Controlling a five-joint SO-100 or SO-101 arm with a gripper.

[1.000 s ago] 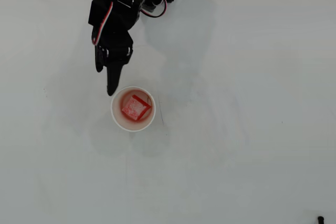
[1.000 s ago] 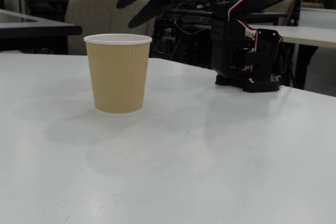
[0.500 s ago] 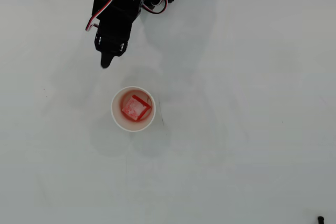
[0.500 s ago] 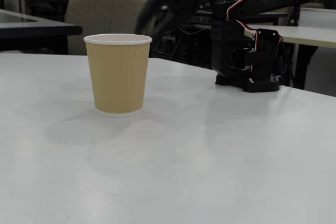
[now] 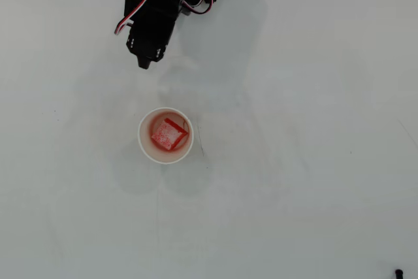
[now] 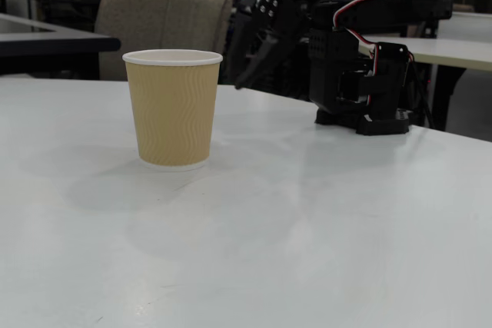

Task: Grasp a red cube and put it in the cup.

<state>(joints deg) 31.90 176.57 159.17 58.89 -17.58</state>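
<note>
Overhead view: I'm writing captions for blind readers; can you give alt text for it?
A tan paper cup stands on a white table with a red cube inside it. The black robot arm's hand is above the cup in the picture, apart from it and holding nothing.

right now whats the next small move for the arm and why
Probably just finish folding back toward the base and stop. The red cube already lies inside the cup, which stands upright, and the claw is clear of the rim, carrying nothing. No further grasp seems needed.
</note>
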